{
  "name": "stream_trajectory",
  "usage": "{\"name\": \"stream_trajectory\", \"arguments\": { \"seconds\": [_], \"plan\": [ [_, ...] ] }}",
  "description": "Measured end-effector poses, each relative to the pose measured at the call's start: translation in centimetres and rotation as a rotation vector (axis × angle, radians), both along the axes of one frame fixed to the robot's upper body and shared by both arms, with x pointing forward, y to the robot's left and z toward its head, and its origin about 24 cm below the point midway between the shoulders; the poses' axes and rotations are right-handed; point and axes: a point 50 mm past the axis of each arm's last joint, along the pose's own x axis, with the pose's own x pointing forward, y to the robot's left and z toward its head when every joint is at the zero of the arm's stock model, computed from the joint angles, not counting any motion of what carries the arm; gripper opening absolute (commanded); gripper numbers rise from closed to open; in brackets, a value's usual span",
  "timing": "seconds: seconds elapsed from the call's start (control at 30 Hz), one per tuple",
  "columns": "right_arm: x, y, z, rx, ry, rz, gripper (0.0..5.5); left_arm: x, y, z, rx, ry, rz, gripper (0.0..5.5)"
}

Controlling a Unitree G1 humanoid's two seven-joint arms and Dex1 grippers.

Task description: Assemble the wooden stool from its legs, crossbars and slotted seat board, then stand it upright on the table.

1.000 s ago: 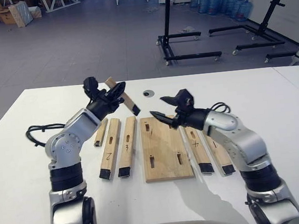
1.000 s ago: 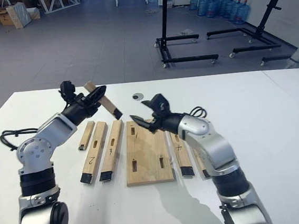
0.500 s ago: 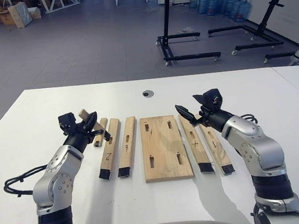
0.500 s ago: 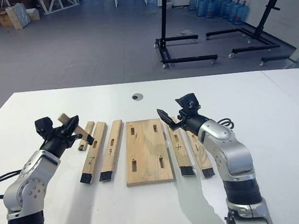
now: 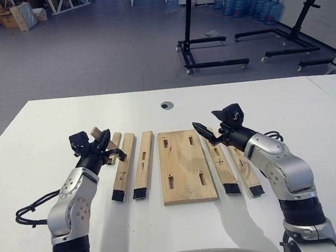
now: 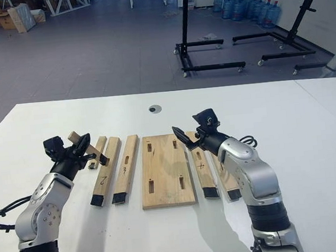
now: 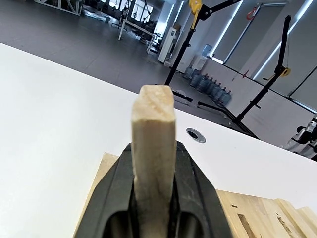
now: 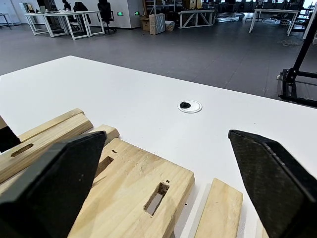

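The slotted seat board (image 5: 185,166) lies flat in the middle of the table. Two long legs (image 5: 123,166) (image 5: 143,163) and a short crossbar (image 5: 112,148) lie to its left, and two more legs (image 5: 220,165) (image 5: 244,170) to its right. My left gripper (image 5: 96,146) is shut on a short wooden piece with a dark end (image 7: 153,144), held tilted just above the crossbar at the left end of the row. My right gripper (image 5: 212,123) hovers open over the board's far right corner, its black fingers (image 8: 49,183) spread wide with nothing between them.
A round cable hole (image 5: 166,105) sits in the white table (image 5: 310,118) behind the board. A black cable (image 5: 30,208) trails from my left arm over the table's left side. Black frames and water bottles stand on the floor far behind.
My left arm has come down and to the left with the wooden piece, from above the legs left of the board to the left end of the row. My right gripper drew back right, then edged toward the board.
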Motion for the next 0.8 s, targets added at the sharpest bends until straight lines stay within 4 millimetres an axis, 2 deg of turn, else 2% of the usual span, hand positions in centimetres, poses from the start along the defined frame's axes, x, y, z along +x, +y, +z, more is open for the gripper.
{"name": "stream_trajectory", "arguments": {
  "seconds": [0.23,0.8],
  "plan": [
    [-0.03,0.31,-0.11,-0.002,0.003,0.011,4.53,0.44,-0.92,0.03,0.016,-0.019,0.001,0.39],
    [-0.06,0.48,-0.19,-0.005,0.006,0.016,4.53,0.57,-0.71,-0.09,0.031,-0.016,0.021,0.39]
  ]
}}
